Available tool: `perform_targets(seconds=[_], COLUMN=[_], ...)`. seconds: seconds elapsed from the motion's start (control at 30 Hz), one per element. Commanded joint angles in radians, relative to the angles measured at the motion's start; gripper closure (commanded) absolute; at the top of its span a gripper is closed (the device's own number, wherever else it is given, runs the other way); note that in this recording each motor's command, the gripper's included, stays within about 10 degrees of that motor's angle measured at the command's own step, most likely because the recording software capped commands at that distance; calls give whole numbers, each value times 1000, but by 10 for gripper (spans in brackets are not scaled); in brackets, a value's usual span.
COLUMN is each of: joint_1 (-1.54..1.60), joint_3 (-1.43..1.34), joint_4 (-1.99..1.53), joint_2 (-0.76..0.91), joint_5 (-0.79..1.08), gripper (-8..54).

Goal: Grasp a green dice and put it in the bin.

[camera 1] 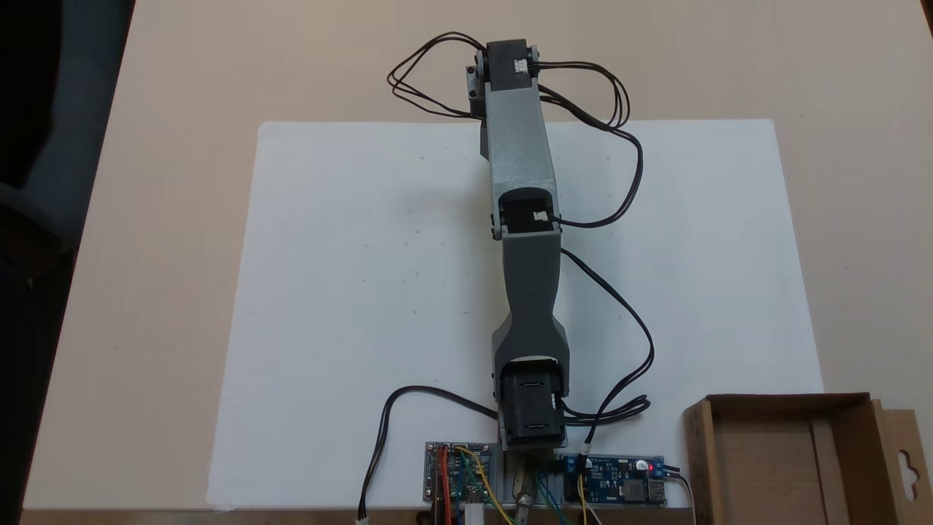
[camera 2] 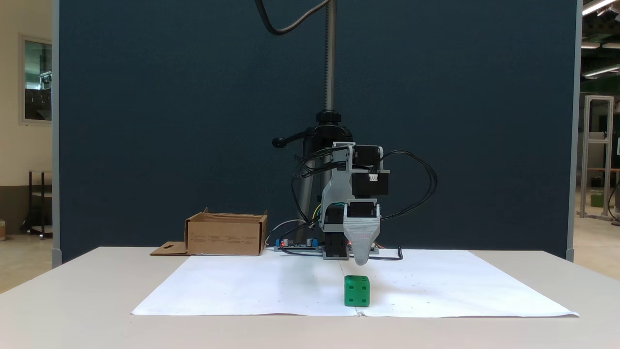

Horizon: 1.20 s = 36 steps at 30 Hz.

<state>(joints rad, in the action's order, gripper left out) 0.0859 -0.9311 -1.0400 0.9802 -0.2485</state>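
Stretching forward from its base at the table's (camera 1: 146, 219) near edge, the grey arm (camera 1: 521, 182) lies extended along the middle of the white paper sheet (camera 1: 350, 292) as seen from above, its links in a nearly straight line and black cables looping off both sides. In the fixed view from the front, the wrist bends downward so the gripper (camera 2: 361, 261) points at the sheet. Only a single tapered tip shows, so whether the jaws are apart or together cannot be told. The bin (camera 2: 226, 235) stands at the sheet's back corner beside the circuit boards (camera 1: 619, 480), flap outward. The green dice (camera 2: 357, 291) rests on the sheet just below the tip, apart from it.
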Motion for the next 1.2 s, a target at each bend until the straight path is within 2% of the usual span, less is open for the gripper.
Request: perform_targets(seconds=[0.0, 0.87, 1.17], joint_1=[15, -3, -20], joint_3=[52, 61, 66], joint_4=[-44, 3, 44], joint_2=[14, -110, -124], joint_5=[-52, -44, 12], gripper=[54, 54, 54])
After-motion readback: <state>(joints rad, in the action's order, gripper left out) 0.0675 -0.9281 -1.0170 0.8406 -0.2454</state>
